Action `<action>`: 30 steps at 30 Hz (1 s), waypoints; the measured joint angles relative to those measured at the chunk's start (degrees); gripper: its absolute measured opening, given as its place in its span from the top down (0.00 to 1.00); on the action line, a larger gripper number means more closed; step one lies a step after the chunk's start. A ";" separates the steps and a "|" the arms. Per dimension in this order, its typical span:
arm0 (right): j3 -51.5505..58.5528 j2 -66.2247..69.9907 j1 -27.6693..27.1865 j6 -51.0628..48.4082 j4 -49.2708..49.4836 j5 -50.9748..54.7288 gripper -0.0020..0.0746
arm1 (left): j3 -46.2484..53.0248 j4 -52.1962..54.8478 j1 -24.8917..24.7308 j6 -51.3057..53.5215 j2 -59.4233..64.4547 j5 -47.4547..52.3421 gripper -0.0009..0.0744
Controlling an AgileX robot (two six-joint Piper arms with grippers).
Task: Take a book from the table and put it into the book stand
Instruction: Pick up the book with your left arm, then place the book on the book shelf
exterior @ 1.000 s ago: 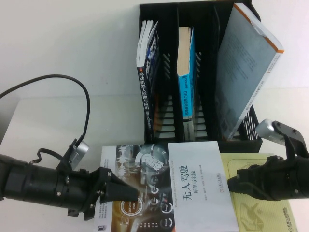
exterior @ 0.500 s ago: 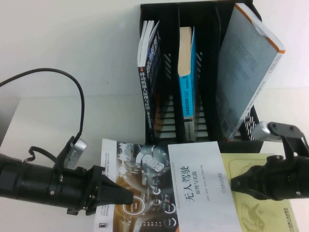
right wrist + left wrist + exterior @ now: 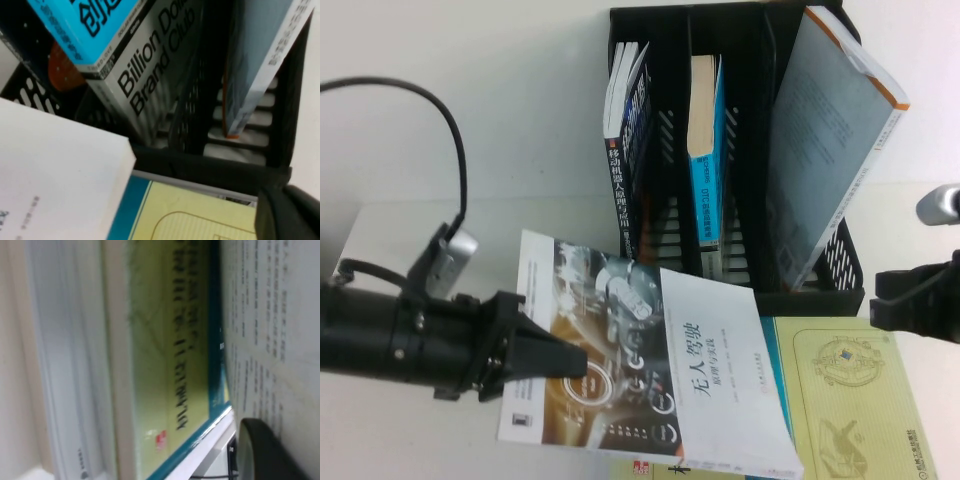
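Observation:
The book, white with a grey and bronze icon collage, is lifted off the stack and tilted, its far left corner highest. My left gripper is shut on its left edge over the collage. In the left wrist view a printed page of the book lies against one finger. The black book stand stands behind it on the white table. My right gripper is at the right edge, off the book, in front of the stand's right corner. The book's corner shows in the right wrist view.
A pale yellow-green book lies flat at the front right, also in the left wrist view. Another book's edge shows below. The stand holds a dark-spined book, a blue book and a leaning grey book.
My left gripper has raised the book's left side and turned it, so it now tilts above the stack. My right gripper has drawn back to the right, off the books.

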 joint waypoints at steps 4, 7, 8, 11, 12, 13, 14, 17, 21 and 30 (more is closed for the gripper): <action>0.11 -0.79 0.00 -0.31 0.00 -0.52 0.98 | -4.42 4.43 0.00 -5.30 -4.38 0.42 0.85; 0.11 -0.79 0.00 -0.09 0.23 0.90 0.98 | -8.99 9.12 0.00 -9.14 -6.92 1.81 0.86; 0.11 -0.79 0.00 0.20 0.50 1.95 0.98 | -10.85 10.70 0.00 -10.53 -7.47 2.41 0.86; 0.11 -0.79 0.00 0.51 0.92 5.32 0.98 | -16.77 13.97 0.00 -14.39 -7.88 3.99 0.86; 0.11 -0.79 0.00 0.45 0.96 6.24 0.98 | -18.94 14.80 0.00 -15.55 -7.88 4.54 0.86; 0.11 -0.90 0.00 0.54 1.06 7.31 0.98 | -21.07 15.43 0.00 -16.62 -7.88 4.81 0.86; 0.11 -0.89 0.00 0.54 1.06 8.36 0.98 | -23.20 15.91 0.00 -17.67 -7.88 5.20 0.86; 0.11 -1.61 0.00 0.54 1.06 10.93 0.98 | -29.24 17.83 0.00 -20.31 -7.88 6.23 0.86; 0.11 -2.44 0.00 0.54 1.06 13.24 0.98 | -37.73 22.37 0.00 -24.45 -7.76 8.24 0.86; 0.11 -2.58 0.00 0.81 1.06 17.23 0.98 | -52.87 29.25 0.00 -30.63 -5.03 9.87 0.86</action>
